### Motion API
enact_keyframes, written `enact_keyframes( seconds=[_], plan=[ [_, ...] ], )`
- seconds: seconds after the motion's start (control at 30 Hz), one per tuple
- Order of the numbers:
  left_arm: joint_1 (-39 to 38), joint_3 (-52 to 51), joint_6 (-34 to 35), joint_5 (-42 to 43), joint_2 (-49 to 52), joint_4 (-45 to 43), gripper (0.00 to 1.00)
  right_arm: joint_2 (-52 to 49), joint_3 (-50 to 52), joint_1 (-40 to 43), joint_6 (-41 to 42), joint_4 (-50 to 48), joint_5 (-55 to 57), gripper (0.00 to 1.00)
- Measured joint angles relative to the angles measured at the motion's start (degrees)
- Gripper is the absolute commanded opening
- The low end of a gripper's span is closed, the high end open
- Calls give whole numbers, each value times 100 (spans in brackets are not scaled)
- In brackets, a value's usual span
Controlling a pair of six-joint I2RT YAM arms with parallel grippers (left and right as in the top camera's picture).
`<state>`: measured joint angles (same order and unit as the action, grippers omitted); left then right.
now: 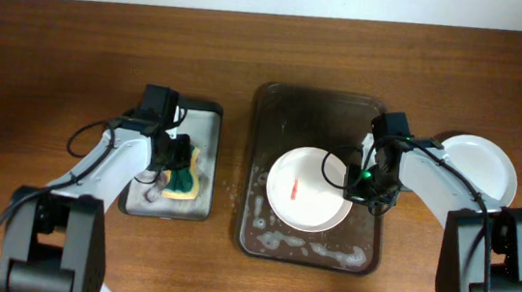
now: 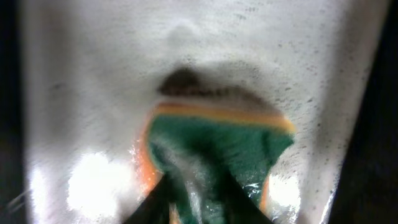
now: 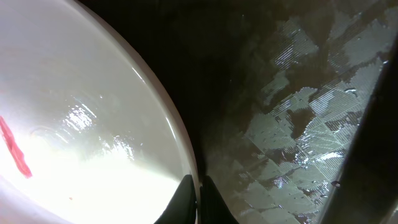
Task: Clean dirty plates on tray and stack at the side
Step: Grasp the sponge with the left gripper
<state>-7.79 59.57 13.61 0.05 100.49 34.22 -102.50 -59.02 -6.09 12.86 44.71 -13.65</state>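
Plate (image 3: 81,124) rim sits pinched in right gripper (image 3: 198,186).

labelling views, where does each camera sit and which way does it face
overhead: above the wooden table, facing straight down; both arms show, over a dark brown rectangular tray and grey metal tray.
left wrist: on the left arm, facing down at the green and orange sponge; left gripper pinches it.
right wrist: on the right arm, facing the round white plate with a red smear; right gripper pinches its rim.
shared: overhead and right wrist both show that plate.
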Motion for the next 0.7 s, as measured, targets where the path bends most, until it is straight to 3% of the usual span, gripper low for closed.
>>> enact_keyframes(
  seconds=[0.13,0.17,0.2,0.27,0.3,0.47,0.6,0.67,0.7],
  plan=[
    [7,109,-15,319,293,-107,0,0,0,0,2,0,0,4],
    [13,122,-15,341,293,-61,16,0,0,0,-2,0,0,4],
    [22,188,-15,361,297,55,42,0,0,0,-2,2,0,4],
    [26,385,-39,409,302,566,57,0,0,0,0,4,-2,4],
    [26,538,-35,459,286,953,59,0,0,0,2,2,0,4],
    [15,994,-52,553,-13,1622,48,0,0,0,2,4,-2,4],
    [9,402,33,570,-50,1038,40,0,0,0,-2,2,0,4],
    [15,-251,208,595,-68,332,6,0,0,0,0,4,0,4],
    [15,-466,256,640,-96,31,0,0,0,0,0,4,-2,4]
  ],
)
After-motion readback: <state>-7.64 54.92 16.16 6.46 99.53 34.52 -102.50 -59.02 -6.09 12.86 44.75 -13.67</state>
